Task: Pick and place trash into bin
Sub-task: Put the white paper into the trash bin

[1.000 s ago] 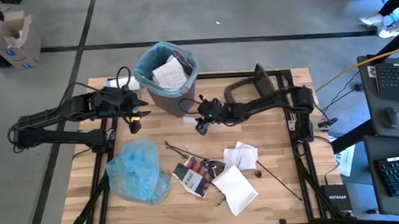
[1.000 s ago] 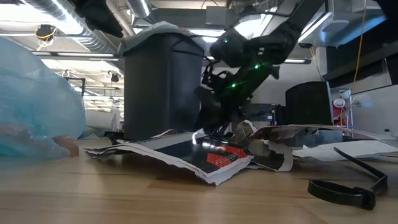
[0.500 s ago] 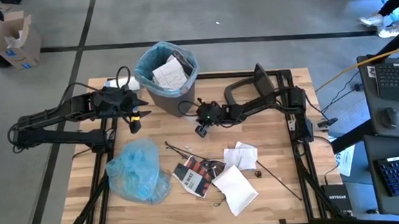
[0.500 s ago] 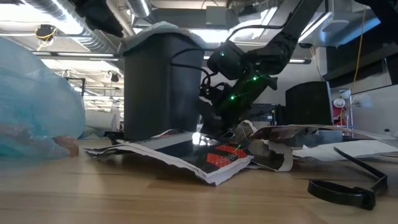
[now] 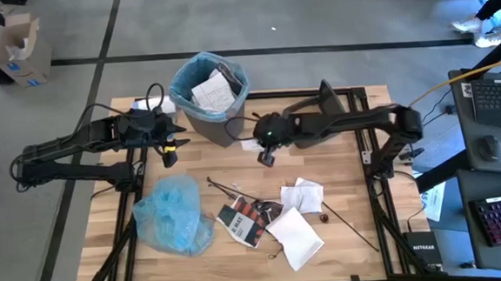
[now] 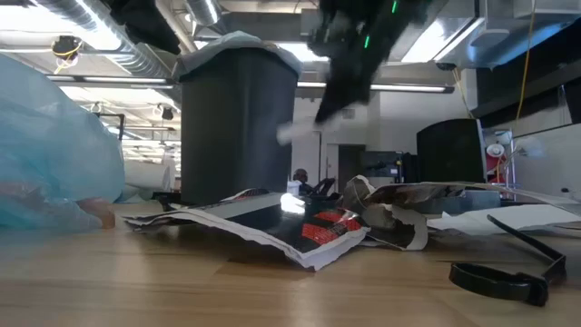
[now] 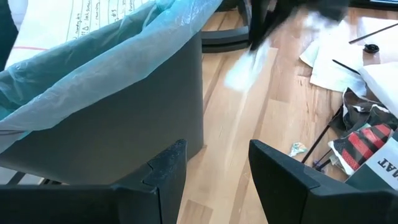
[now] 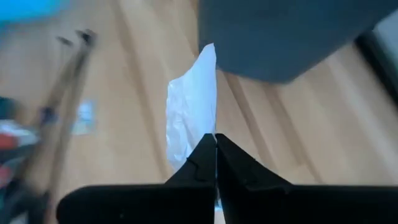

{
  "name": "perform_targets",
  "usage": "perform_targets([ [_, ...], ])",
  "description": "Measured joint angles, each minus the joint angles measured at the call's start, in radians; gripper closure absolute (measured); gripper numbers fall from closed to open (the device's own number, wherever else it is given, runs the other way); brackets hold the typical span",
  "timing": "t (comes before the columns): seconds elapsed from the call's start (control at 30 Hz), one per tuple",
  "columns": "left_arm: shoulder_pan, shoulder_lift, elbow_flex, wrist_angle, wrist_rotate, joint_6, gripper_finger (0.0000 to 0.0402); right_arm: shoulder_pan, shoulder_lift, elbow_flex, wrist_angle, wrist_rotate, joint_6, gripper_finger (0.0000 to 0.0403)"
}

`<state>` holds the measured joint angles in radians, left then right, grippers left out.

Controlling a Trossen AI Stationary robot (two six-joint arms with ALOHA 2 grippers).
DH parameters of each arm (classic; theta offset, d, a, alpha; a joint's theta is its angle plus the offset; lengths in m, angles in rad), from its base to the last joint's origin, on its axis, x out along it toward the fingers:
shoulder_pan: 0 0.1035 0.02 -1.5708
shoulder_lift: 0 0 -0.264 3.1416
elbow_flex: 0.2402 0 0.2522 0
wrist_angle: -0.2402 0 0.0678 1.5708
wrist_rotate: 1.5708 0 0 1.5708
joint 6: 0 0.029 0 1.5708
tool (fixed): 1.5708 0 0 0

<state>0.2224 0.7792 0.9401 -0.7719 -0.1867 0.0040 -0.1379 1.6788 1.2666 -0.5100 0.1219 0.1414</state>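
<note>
Pinching a white scrap (image 8: 191,102) between the closed fingers of my right gripper (image 5: 266,152), I hold it lifted off the table (image 5: 344,239), just beside the bin (image 5: 210,98); the bin stands at the table's far edge, blue liner (image 5: 184,77) over its rim, white printed paper (image 5: 212,91) inside; my left gripper (image 7: 211,177) waits beside the bin, fingers apart, empty; a printed packet (image 5: 244,220) and white mailers (image 5: 295,234) lie on the table.
</note>
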Motion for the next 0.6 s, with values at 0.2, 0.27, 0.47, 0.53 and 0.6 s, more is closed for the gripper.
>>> perform_targets([
  [0.2,0.000,0.000,0.000,0.021,0.000,0.005,0.0235,0.009,-0.118,0.214,-0.224,-0.038,-0.018,0.0402],
  [0.27,0.000,0.000,0.000,0.029,0.000,0.005,0.0235,0.008,-0.122,0.272,-0.201,-0.037,-0.038,0.0402],
  [0.47,0.000,0.000,0.000,0.031,0.000,0.012,0.0235,0.007,-0.102,0.339,0.196,0.107,-0.213,0.0402],
  [0.53,0.000,0.000,0.000,0.031,0.000,0.012,0.0235,0.001,-0.074,0.338,0.328,0.190,-0.286,0.0402],
  [0.6,0.000,0.000,0.000,0.030,0.000,0.012,0.0235,-0.014,-0.037,0.336,0.434,0.230,-0.335,0.0402],
])
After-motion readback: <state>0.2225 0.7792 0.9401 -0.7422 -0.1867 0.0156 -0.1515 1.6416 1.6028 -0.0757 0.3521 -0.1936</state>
